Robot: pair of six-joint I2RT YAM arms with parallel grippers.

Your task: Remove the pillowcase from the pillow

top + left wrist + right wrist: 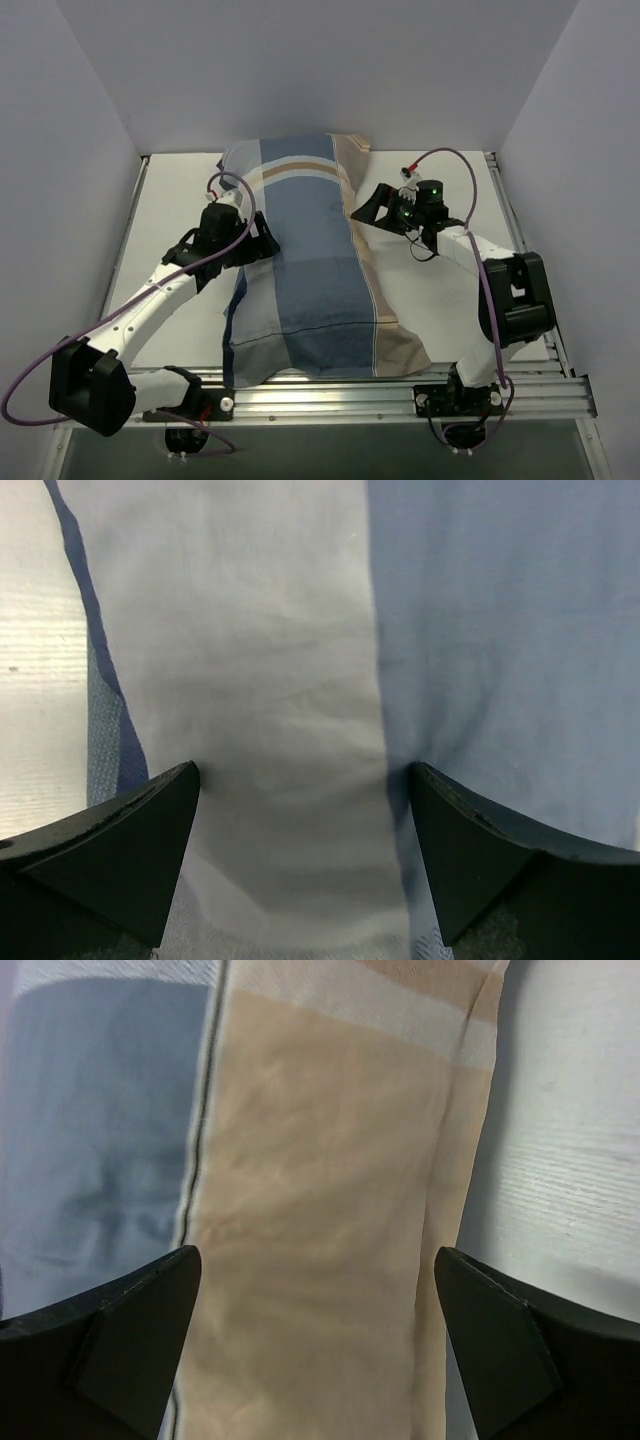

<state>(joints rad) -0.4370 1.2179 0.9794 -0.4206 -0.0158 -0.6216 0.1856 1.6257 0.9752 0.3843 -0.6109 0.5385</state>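
From above, 1 pillowcase (315, 270) lay on 1 table (170, 200), with 1 left gripper (262, 243) at its left edge and 1 right gripper (360, 212) at its right edge. At the left wrist, 2 fingers (120, 850) were spread over its pale and blue panels. At the right wrist, 2 fingers (120, 1340) were spread over its tan stripe.

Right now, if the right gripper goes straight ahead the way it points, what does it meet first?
The pillowcase, on its tan stripe, which fills the gap between the right gripper's open jaws. It looks close, though depth is unclear.
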